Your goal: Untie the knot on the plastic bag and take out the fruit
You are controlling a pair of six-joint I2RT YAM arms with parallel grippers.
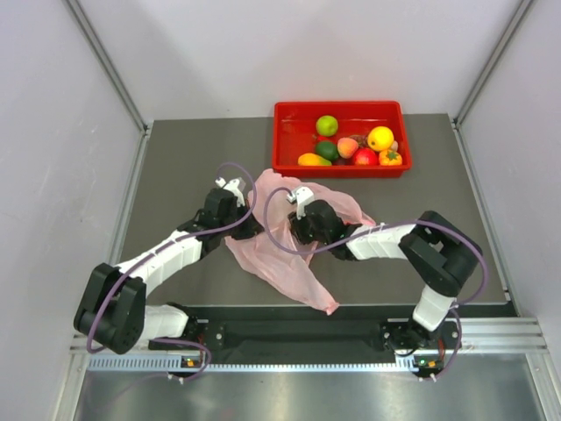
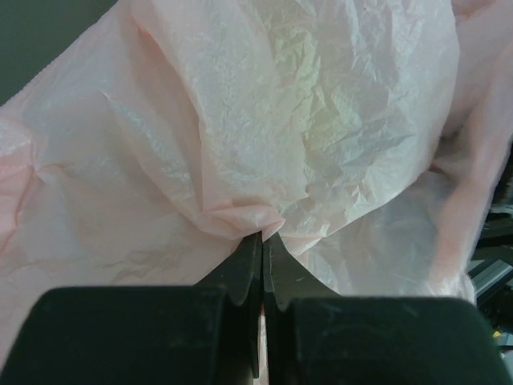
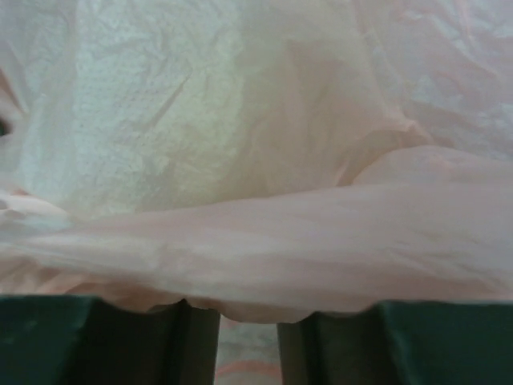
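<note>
The pale-pink plastic bag (image 1: 285, 263) lies crumpled on the dark table between my two arms, with one corner trailing toward the near edge. My left gripper (image 1: 252, 224) is at the bag's left side. In the left wrist view it (image 2: 263, 235) is shut on a pinched fold of the bag (image 2: 240, 144). My right gripper (image 1: 295, 230) is on the bag's middle. In the right wrist view a thick fold of the bag (image 3: 264, 241) lies across its fingers (image 3: 200, 345) and hides the tips. A faint green-yellow tint shows through the plastic. The knot is hidden.
A red tray (image 1: 337, 107) stands at the back of the table, holding several fruits, among them a green round one (image 1: 327, 124), a yellow round one (image 1: 380, 138) and a peach (image 1: 348, 146). Grey walls close in both sides.
</note>
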